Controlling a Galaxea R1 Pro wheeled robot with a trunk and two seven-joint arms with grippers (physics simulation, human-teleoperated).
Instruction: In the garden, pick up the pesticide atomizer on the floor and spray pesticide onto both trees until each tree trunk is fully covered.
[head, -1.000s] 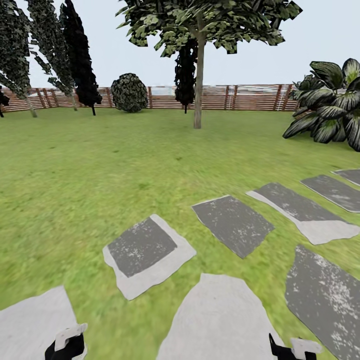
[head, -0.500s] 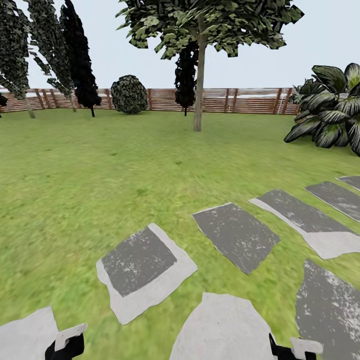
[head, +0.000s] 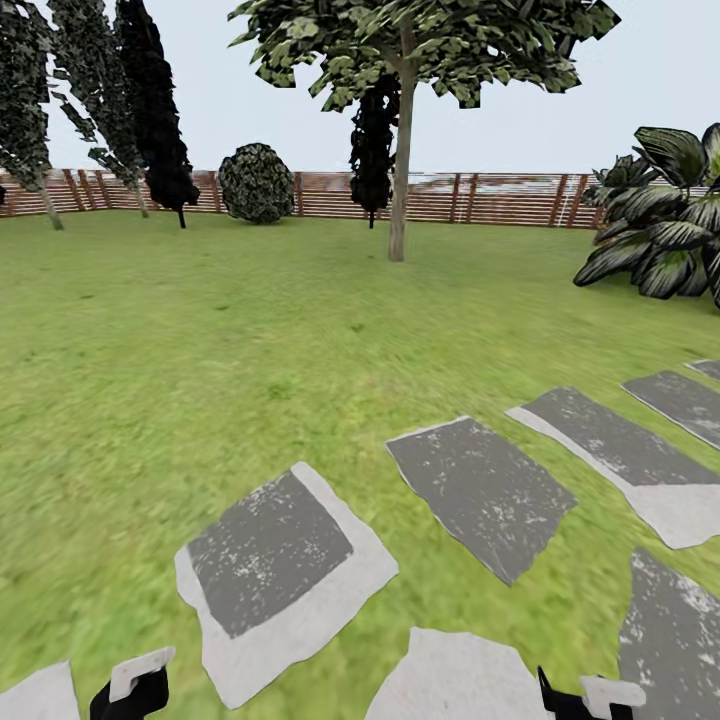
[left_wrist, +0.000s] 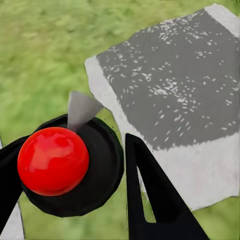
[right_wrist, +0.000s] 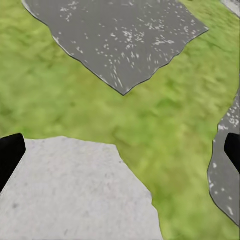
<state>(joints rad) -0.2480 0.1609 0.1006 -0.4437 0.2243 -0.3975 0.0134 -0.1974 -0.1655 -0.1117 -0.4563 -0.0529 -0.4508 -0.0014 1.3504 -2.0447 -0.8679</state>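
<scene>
A: Holding anything?

B: Clamped, by the look of it, on the pesticide atomizer (left_wrist: 52, 160), red ball top and black round body, low and left in the left wrist view, between the dark fingers (left_wrist: 150, 200) of the left gripper (left_wrist: 67, 150). Over on the right gripper (right_wrist: 120, 152), spread wide, with only grass and paving in between.

A: And the target?

B: Upper centre of the head view: tall tree (head: 410, 50), pale trunk (head: 398, 200), well apart across the lawn (head: 200, 330), just ahead of the slatted fence (head: 500, 198).

A: Risks from here?

B: Probably spraying too soon. From so far off, likely to wet grass and not bark. Also judged possible: losing the atomizer on the drive, given a round body and a pinch from two sides only. Hard to tell from here how firmly seated.

A: Anything blocking the way?

B: Not much. Grey paving slabs (head: 270, 550) low in the frame, lying flat. Open grass beyond, straight up the middle.

A: Around the edges?

B: Dark cone conifers (head: 150, 110) upper left, a round bush (head: 256, 182) beside them at the fence, a broad-leaved plant (head: 660, 220) at the right edge. Worth not mistaking any of those for the trunk to coat.
</scene>
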